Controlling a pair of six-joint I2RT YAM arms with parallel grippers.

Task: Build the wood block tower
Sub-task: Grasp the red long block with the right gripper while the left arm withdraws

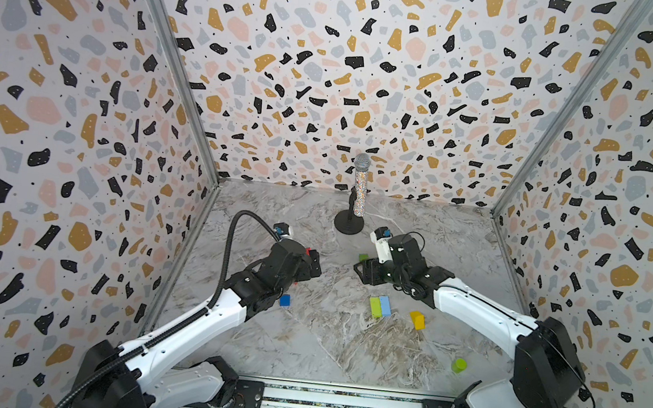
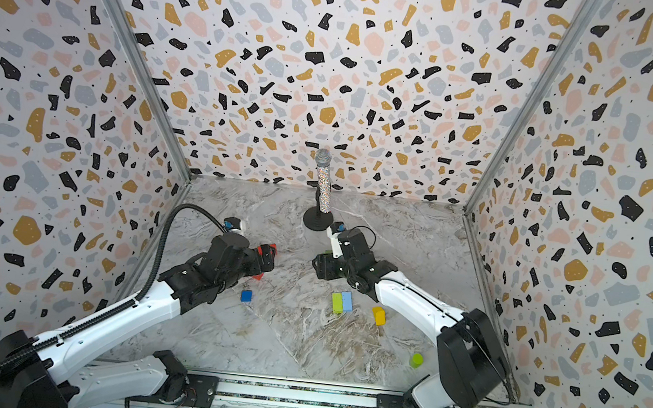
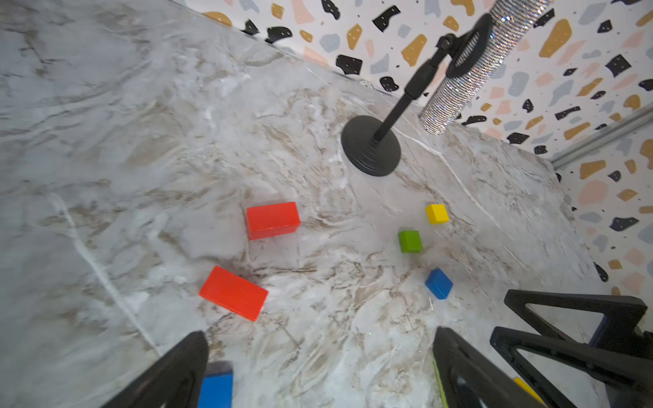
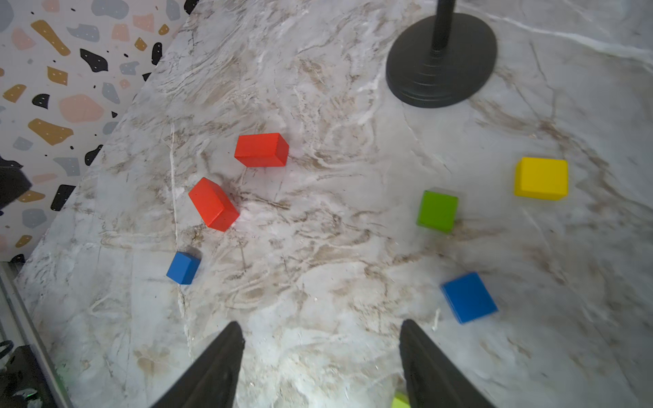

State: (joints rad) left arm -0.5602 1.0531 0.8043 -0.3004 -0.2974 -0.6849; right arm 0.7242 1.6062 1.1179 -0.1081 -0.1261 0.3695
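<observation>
No tower stands yet. The wood blocks (image 4: pixel 468 297) all lie loose on the surface (image 1: pixel 321 347), so I think the job now is to start the bottom.

Begin with the biggest. One red brick (image 3: pixel 272 219) and the other red brick (image 3: pixel 233 293) lie near each other, not touching, out in front of the left fingers (image 3: pixel 183 371). Those fingers are spread wide and hold nothing. The right fingers (image 4: pixel 219 360) are spread and empty too.

Come straight down over a red brick, squeeze its long sides softly, and lay it flat. Keep the right fingers back so nothing bumps. Next could come the green brick (image 1: pixel 375 307) and light blue brick (image 1: pixel 385 305), which touch side by side. Last come the small ones, the green cube (image 4: pixel 437 211) and yellow cube (image 4: pixel 541 178).

The walls (image 1: pixel 77 101) are big and spotty with coloured shapes. The surface is flat and looks like grey marble. A sparkly microphone (image 1: pixel 359 192) stands at the back. A tiny lime cylinder (image 1: pixel 458 365) is not a block.
</observation>
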